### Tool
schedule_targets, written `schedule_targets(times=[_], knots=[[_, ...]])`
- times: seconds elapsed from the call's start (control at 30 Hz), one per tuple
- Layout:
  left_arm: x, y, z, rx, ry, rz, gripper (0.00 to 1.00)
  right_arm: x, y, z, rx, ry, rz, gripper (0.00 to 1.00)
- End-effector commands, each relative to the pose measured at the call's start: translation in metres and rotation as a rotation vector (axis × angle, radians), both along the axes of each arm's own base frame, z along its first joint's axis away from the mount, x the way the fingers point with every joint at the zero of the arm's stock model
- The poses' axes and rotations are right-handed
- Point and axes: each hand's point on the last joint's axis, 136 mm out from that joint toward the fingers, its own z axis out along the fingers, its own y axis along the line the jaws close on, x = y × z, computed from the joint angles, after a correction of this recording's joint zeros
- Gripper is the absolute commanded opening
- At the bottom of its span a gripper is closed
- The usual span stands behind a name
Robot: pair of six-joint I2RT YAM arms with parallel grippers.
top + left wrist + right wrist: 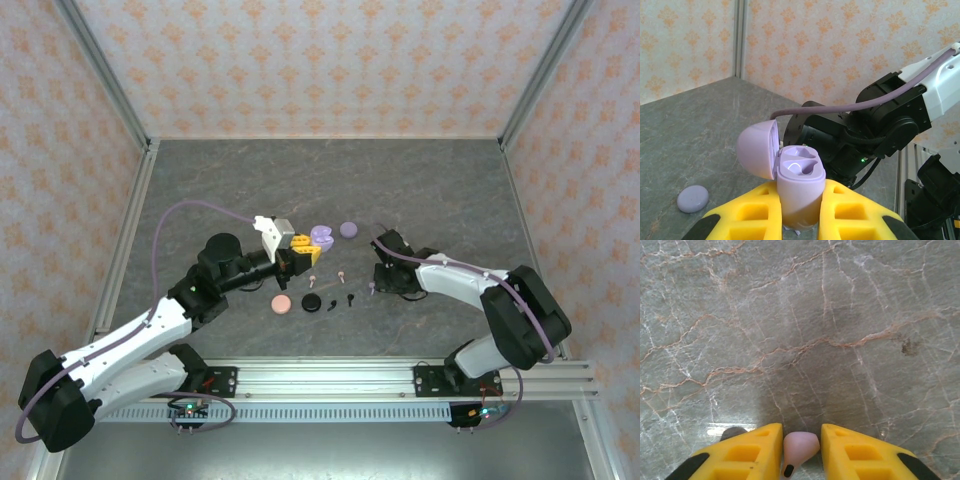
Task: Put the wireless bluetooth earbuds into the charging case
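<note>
Bud first: the earbud (800, 446) is tiny and light, hard glossy plastic w/ a rounded head and thin stem. Expect it to squirt or roll if you squeeze off-centre. It looks to lie on the worktop (790, 315) right between your R fingers (752, 452), head pointing away from the wrist, stem tip toward it. Those fingers stand close on both sides, about touching; can't tell whether they actually pinch it. Take it across the fat head, not the stem, which is too thin and prob. pivots. Light squeeze only

The charging case (800, 175) is rigid, smooth, lavender. Its lid (758, 150) is hinged open to one side, and the two moulded wells look vacant. Your L fingers (747, 212) are clamped on its body, mouth up. The wells are shaped, so the bud likely must go stem-down at the right angle, w/ little tolerance

Surface: grey marbled worktop, flat, hard, prob. slick, so a dropped bud would skate. Room: patterned walls on 3 sides, well apart from the work. Clutter between the arms: lavender disc (348, 229) near the case, pink disc (282, 304), black disc (314, 302), two pink buds (342, 272), two black buds (351, 298)
</note>
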Motion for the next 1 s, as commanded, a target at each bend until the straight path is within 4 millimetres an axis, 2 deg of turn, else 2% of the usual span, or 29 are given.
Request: schedule_targets(times=[0.0,0.23,0.33,0.43,0.53,0.7,0.97], knots=[[0.001,-0.001,0.019,-0.012,-0.052,0.007,0.00,-0.003,0.001,-0.009,0.011,0.010,0.000,0.24],[0.001,-0.002,0.018,-0.015,-0.050,0.004,0.00,0.002,0.001,0.008,0.026,-0.045,0.013,0.20],[0.001,-0.003,0.019,-0.019,-0.054,0.001,0.00,0.007,0.005,0.025,0.056,-0.100,0.026,0.20],[-0.001,-0.004,0.020,-0.027,-0.062,-0.007,0.00,0.013,0.009,0.050,0.088,-0.171,0.052,0.20],[-0.002,-0.004,0.022,-0.040,-0.073,-0.010,0.00,0.018,0.011,0.084,0.117,-0.263,0.082,0.20],[-0.003,-0.007,0.024,-0.056,-0.091,-0.019,0.00,0.022,0.014,0.160,0.209,-0.456,0.116,0.20],[0.001,-0.010,0.027,-0.076,-0.122,0.001,0.00,0.014,0.029,0.256,0.360,-0.661,0.170,0.20]])
